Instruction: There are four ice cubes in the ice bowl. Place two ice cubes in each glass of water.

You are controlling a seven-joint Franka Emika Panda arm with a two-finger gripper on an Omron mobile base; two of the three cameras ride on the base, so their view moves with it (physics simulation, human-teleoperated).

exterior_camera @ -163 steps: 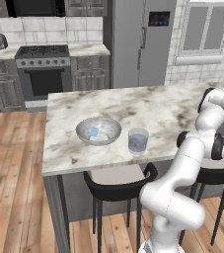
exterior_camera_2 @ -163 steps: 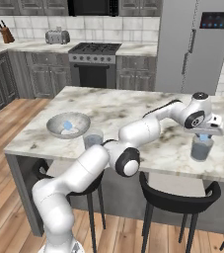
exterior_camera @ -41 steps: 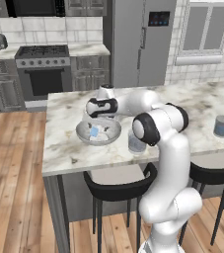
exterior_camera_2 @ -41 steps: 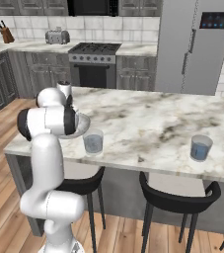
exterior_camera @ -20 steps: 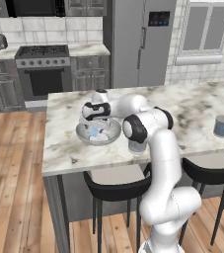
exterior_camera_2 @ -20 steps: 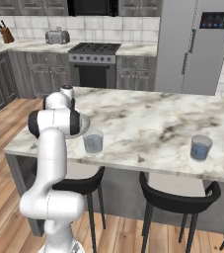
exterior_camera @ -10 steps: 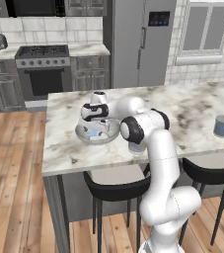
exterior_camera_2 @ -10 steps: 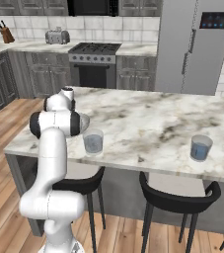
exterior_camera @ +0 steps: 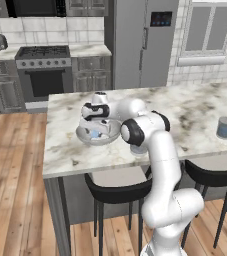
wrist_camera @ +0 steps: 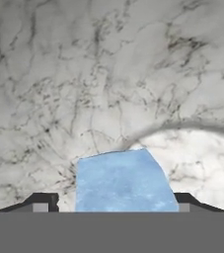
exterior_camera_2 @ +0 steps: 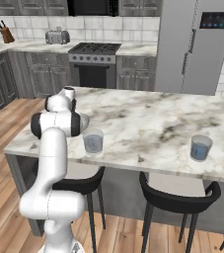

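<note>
A: Where is the hand [exterior_camera: 98,131] right now?

B: Down in the ice bowl [exterior_camera: 98,139], which sits near the left end of the desk [exterior_camera: 185,107], towards its front edge. The white arm reaches over from the right and folds down into it.

A: And its fingers?

B: Apart, one on each side of an ice cube [wrist_camera: 125,181]. In the hand view the pale-blue cube lies right between the two dark tips, and I cannot tell whether either tip touches it. Nothing shows it lifted; the marble shows through the glass around it, and the bowl's curved edge arcs past on the right.

A: Any other cubes?

B: In the left base view the only pale-blue patch inside the bowl is that same cube.

A: The glasses?

B: One glass of water [exterior_camera_2: 93,142] stands near the front edge, just to the right of the bowl, partly behind the arm's elbow in the left base view. The second glass [exterior_camera_2: 201,147] stands well apart from it, towards the right end of the desk, also near the front edge. Both are upright with bluish-grey water inside. What is in the water is too small to make out.

A: Anything under the desk?

B: Black stools [exterior_camera_2: 176,202] along the front edge.
</note>
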